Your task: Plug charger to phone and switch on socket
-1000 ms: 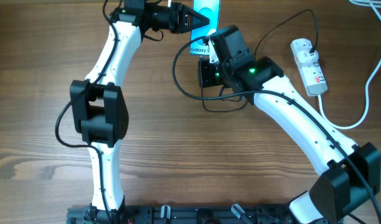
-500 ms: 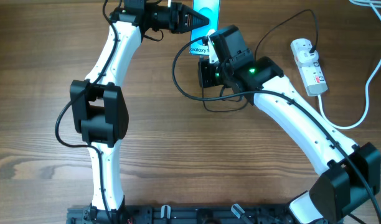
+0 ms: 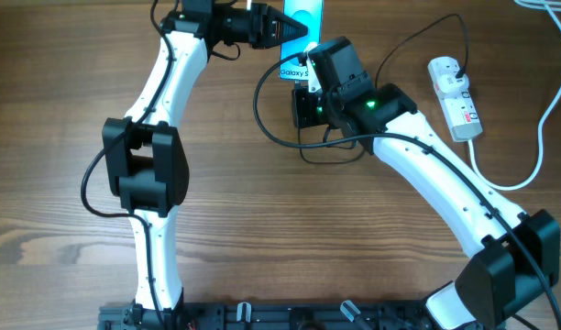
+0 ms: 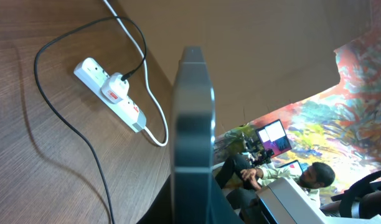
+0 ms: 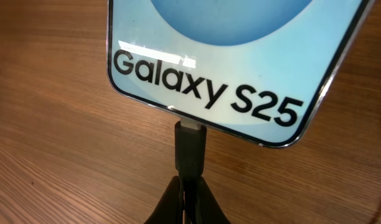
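The phone with its cyan screen and "Galaxy" strip is held up well above the table by my left gripper, which is shut on it. In the left wrist view the phone shows edge-on between the jaws. My right gripper is shut on the charger's black connector, whose tip sits at the port in the phone's bottom edge. The black cable loops to a white plug seated in the socket, which also shows in the left wrist view.
The socket's thick white cord curves along the table's right side and off the far right corner. The table's far edge runs just behind the phone; beyond the table's right edge are a seated person and monitors.
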